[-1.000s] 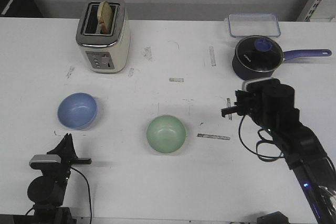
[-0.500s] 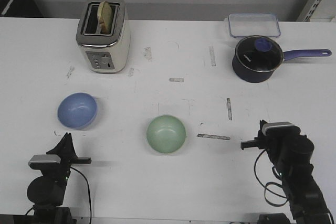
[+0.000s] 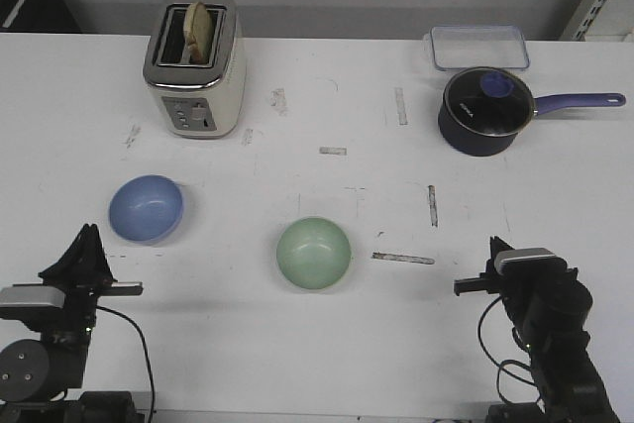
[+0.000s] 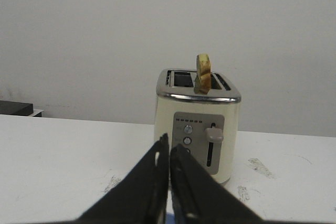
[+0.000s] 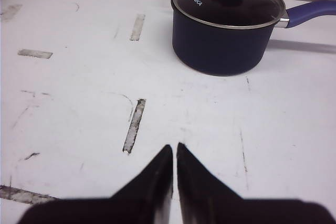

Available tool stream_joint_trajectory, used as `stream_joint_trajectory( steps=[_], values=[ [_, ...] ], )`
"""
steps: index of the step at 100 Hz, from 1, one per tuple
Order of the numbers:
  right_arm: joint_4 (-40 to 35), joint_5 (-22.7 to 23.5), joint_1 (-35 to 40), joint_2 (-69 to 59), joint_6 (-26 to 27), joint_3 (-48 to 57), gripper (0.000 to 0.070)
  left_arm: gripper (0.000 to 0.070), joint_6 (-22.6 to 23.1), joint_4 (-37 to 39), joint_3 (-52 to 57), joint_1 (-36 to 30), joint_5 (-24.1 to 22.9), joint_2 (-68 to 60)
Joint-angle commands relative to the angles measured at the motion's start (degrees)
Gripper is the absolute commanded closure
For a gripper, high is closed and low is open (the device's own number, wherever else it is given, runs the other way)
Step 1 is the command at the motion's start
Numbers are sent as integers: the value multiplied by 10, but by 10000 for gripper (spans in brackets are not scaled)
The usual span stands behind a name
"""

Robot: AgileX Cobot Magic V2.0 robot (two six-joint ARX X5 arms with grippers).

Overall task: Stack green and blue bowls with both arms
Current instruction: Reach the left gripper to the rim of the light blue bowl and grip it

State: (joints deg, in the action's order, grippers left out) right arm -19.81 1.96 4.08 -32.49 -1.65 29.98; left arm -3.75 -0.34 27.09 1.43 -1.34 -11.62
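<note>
The light blue bowl [image 3: 146, 209] sits upright at the left of the table. The pale green bowl [image 3: 313, 253] sits upright near the middle front. They are apart, and both look empty. My left gripper [image 3: 86, 239] is raised at the front left corner, just in front of the blue bowl and not touching it. In the left wrist view it [image 4: 169, 144] is shut and empty. My right gripper [image 3: 494, 247] is at the front right, well right of the green bowl. In the right wrist view it [image 5: 174, 148] is shut and empty, over bare table.
A cream toaster [image 3: 195, 64] with a slice in it stands at the back left and also shows in the left wrist view [image 4: 198, 124]. A dark navy saucepan [image 3: 482, 111] with a glass lid and a clear container [image 3: 477, 47] stand at the back right. The saucepan also shows in the right wrist view [image 5: 227, 39].
My right arm has drawn back from near the saucepan to the front right edge. My left arm has shifted left and higher. The bowls have not moved.
</note>
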Motion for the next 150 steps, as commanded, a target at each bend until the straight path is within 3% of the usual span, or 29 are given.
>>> stream_joint_trajectory(
  steps=[1, 18, 35, 56, 78, 93, 104, 150],
  values=[
    [10, 2, 1, -2, -3, 3, 697, 699, -1, -27, 78, 0, -1, -57],
    [19, 2, 1, -2, -3, 3, 697, 674, -1, -133, 255, 0, -1, -206],
    [26, 2, 1, -2, -3, 3, 697, 446, 1, -232, 376, 1, -2, -328],
    [27, 2, 1, -2, -3, 3, 697, 243, -17, -280, 419, 13, -2, -425],
    [27, 2, 1, -2, -3, 3, 697, 243, -35, -333, 419, 77, 2, -520],
    [27, 2, 1, -2, -3, 3, 697, 246, -34, -389, 419, 124, 73, -592],
    [27, 2, 1, -2, -3, 3, 697, 246, -31, -421, 419, 139, 81, -645],
    [27, 13, 1, -2, -3, 3, 697, 272, -32, -401, 419, 145, 80, -781]
  ],
)
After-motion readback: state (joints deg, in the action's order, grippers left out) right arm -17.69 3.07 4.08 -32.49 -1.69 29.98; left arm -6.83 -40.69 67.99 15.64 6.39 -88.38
